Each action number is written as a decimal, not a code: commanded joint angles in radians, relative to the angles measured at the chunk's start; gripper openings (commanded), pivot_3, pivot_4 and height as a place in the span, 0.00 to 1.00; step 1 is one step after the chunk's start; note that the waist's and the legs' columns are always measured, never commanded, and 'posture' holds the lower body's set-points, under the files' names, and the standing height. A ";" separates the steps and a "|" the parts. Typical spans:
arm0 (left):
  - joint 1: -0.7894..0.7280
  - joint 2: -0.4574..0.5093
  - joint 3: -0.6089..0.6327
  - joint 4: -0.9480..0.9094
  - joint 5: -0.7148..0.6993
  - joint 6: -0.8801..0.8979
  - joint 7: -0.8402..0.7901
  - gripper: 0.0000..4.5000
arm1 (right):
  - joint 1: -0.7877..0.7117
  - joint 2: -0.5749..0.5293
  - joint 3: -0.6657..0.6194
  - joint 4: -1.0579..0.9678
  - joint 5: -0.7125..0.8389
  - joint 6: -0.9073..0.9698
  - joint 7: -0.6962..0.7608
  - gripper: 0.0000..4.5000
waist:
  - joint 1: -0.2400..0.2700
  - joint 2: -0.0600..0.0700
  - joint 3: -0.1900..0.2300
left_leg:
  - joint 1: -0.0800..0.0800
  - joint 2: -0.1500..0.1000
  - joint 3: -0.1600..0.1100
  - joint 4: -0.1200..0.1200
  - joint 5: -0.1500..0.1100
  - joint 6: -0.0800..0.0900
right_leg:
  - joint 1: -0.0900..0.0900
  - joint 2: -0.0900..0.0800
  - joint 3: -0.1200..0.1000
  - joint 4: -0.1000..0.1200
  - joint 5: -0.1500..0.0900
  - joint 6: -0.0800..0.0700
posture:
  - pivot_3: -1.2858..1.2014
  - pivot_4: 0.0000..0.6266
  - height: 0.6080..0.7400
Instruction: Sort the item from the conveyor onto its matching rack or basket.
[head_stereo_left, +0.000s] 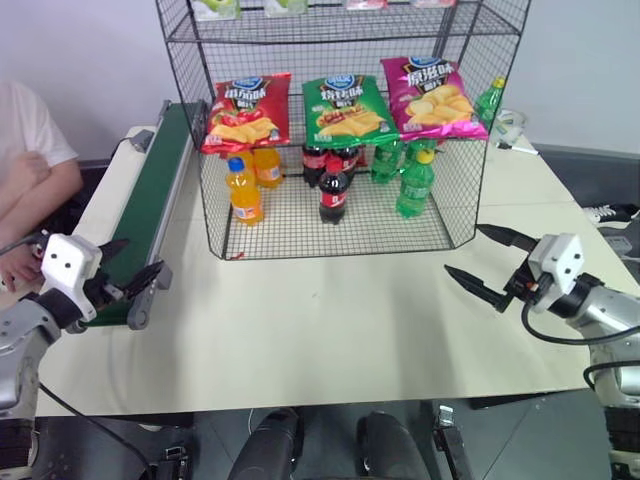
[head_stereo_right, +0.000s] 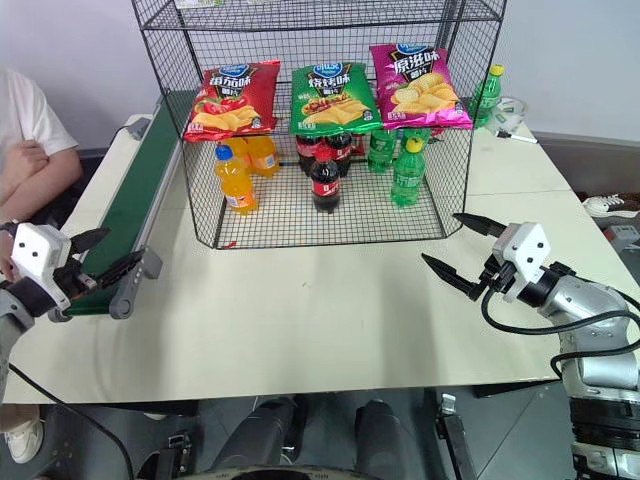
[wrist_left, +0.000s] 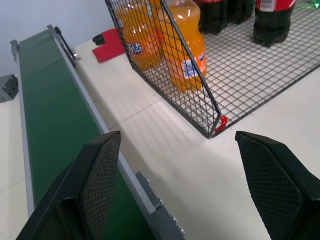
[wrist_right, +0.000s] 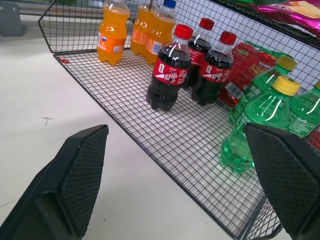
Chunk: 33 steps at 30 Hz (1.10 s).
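Legible markings:
- Red chip bag (head_stereo_left: 246, 112), rack middle tier, at 10 o'clock from the cola bottles: blue round logo, white Chinese characters, not readable.
- Green chip bag (head_stereo_left: 345, 106), at 12 o'clock: same logo, characters unclear.
- Magenta chip bag (head_stereo_left: 432, 96), at 2 o'clock: characters, possibly "原味".
- Cola bottle (wrist_right: 168, 75): red label with white script, illegible.
- Orange soda bottle (wrist_left: 183, 45): blue-white label, unreadable.
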 joint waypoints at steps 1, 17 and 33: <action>-0.015 0.005 0.009 0.011 0.030 -0.035 0.001 0.85 | -0.008 0.001 -0.007 -0.015 0.010 -0.011 0.003 1.00 | 0.000 0.000 0.000 | 0.000 0.000 0.000 0.000 0.000 0.000 | 0.000 0.000 0.000 0.000 0.000 0.000 | 0.52 0.24 1.00; -0.035 -0.010 0.025 0.040 0.040 -0.075 -0.003 0.85 | -0.025 0.000 -0.002 0.000 0.002 -0.019 -0.002 1.00 | 0.000 0.000 0.000 | 0.000 0.000 0.000 0.000 0.000 0.000 | 0.000 0.000 0.000 0.000 0.000 0.000 | 0.52 0.24 1.00; -0.045 -0.015 0.019 0.050 0.046 -0.085 -0.002 0.85 | -0.031 0.000 0.002 0.014 -0.013 -0.034 -0.001 1.00 | 0.000 0.000 0.000 | -0.001 0.000 0.000 0.000 0.000 0.000 | 0.000 0.000 0.000 -0.001 0.000 0.000 | 0.52 0.24 1.00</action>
